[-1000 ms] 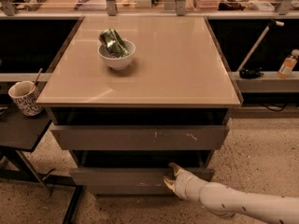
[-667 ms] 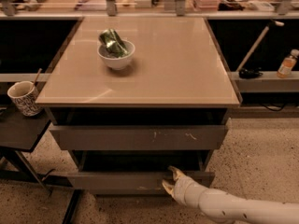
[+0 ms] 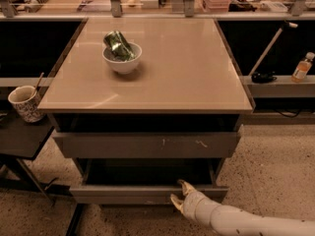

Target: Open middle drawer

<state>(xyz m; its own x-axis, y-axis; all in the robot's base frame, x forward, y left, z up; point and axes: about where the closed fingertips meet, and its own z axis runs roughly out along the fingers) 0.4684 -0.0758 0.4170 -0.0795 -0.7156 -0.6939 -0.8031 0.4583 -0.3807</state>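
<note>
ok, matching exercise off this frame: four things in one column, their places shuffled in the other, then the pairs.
Things
1. white round bowl holding a crumpled green object
2. patterned ceramic mug
3. clear plastic bottle of orange liquid
4. pale gripper

Places
A. at the front of the pulled-out grey middle drawer
B. on the grey ledge right of the cabinet
C. on the beige cabinet top
D. on the dark side table left of the cabinet

Pairs: 1-C, 2-D, 3-B, 4-A
</note>
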